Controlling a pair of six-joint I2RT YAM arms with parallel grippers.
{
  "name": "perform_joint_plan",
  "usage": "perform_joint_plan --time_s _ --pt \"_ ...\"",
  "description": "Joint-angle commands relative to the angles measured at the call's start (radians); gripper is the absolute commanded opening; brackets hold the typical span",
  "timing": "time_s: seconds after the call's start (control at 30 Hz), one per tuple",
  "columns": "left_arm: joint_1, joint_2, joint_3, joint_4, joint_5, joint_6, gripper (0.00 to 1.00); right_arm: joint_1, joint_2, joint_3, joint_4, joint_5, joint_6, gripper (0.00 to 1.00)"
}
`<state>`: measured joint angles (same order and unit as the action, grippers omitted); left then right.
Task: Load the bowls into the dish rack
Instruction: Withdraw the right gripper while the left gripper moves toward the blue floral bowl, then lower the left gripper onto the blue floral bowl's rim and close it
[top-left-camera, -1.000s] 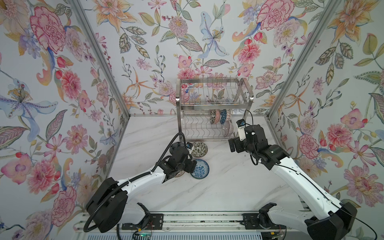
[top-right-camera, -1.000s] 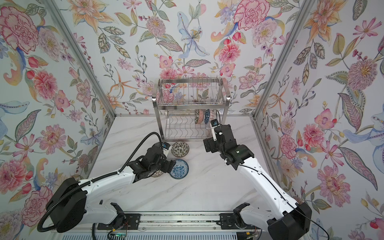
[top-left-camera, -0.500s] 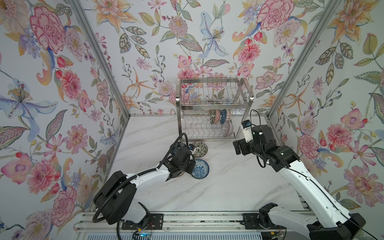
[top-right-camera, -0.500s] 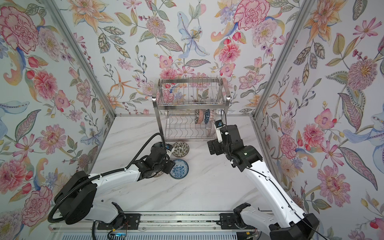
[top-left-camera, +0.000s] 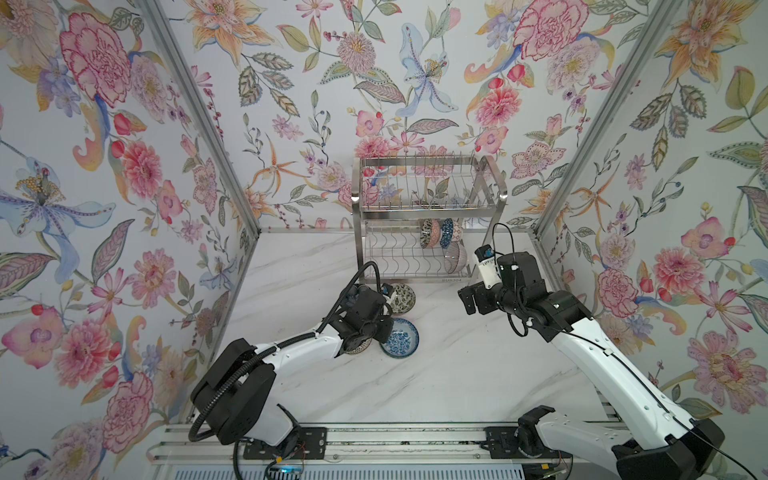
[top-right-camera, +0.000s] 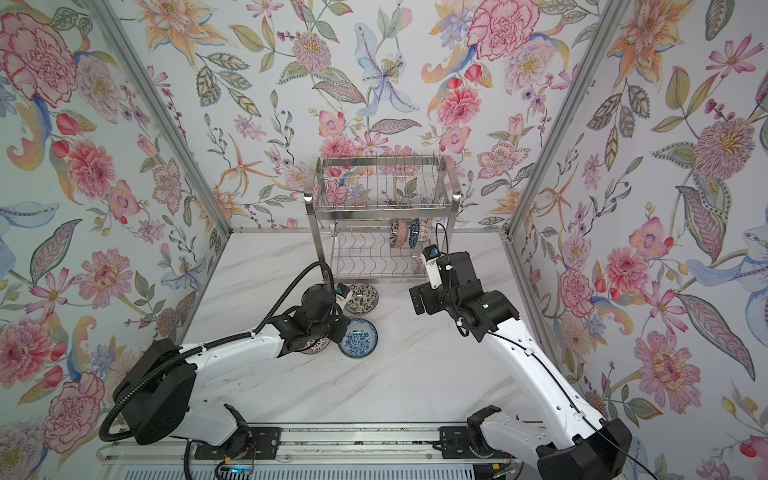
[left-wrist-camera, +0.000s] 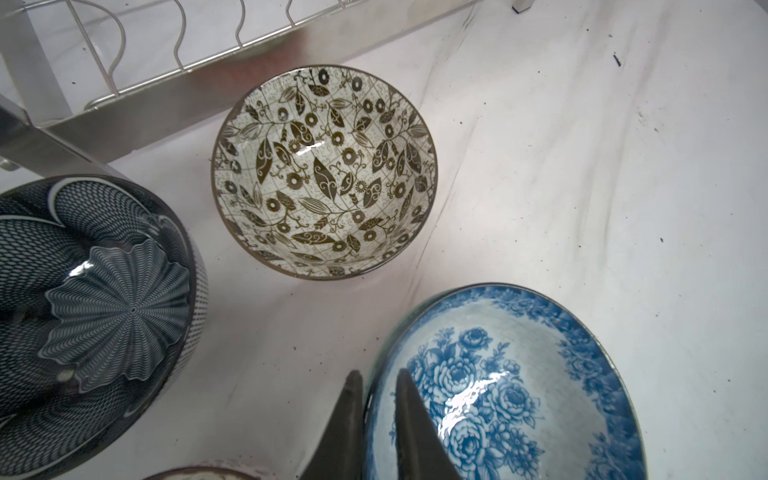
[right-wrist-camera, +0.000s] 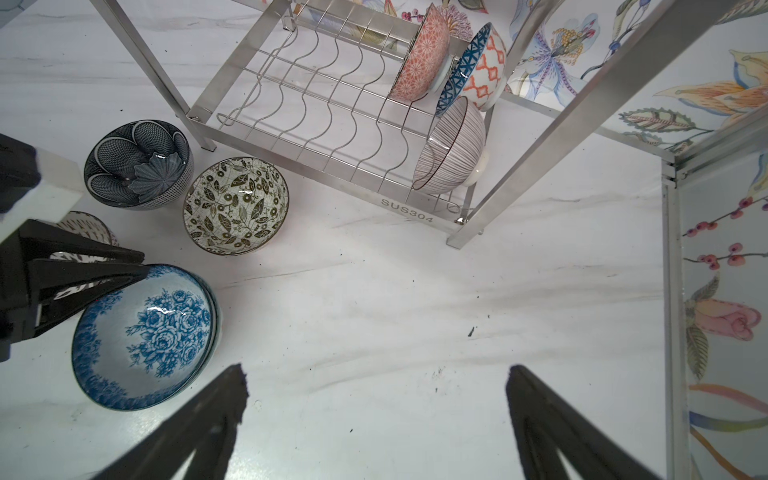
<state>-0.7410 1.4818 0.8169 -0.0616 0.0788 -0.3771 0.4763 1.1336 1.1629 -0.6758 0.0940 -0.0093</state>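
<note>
White marble tabletop (top-left-camera: 457, 374), dish rack (top-left-camera: 428, 214) by floral-papered back wall (top-left-camera: 374, 83).

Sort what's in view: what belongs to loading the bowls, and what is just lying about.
Belongs to the job: dish rack; blue floral bowl, gripped at its rim by the left pincer; leaf bowl, dark net bowl, dash-patterned bowl on the table; pink bowl, blue-lattice bowl, striped bowl in the rack; open right pincer.
Just there: floral walls, front rail.

bowls (top-left-camera: 402, 298) crowd rack (top-left-camera: 432, 212) front-left, table (top-left-camera: 457, 361) right bare
</note>
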Motion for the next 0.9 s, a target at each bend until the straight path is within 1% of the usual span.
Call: perform_joint_plan --time_s 0.0,0.13,0.47,0.87 --pt "-0.011 0.000 0.021 -0.034 0.007 0.020 0.25 -0.001 0.009 0.006 0.010 -0.008 0.015 0.99" --pt "-0.009 0.003 0.011 -0.034 0.014 0.022 0.25 -0.002 0.012 0.007 0.012 -0.005 0.014 0.99" --pt "-0.009 0.000 -0.015 -0.031 0.015 0.017 0.21 0.003 0.014 0.012 0.011 0.002 0.011 0.99" --pt "0.002 0.006 -0.028 -0.038 0.012 0.018 0.23 0.012 0.009 0.014 0.012 0.015 0.005 0.99"
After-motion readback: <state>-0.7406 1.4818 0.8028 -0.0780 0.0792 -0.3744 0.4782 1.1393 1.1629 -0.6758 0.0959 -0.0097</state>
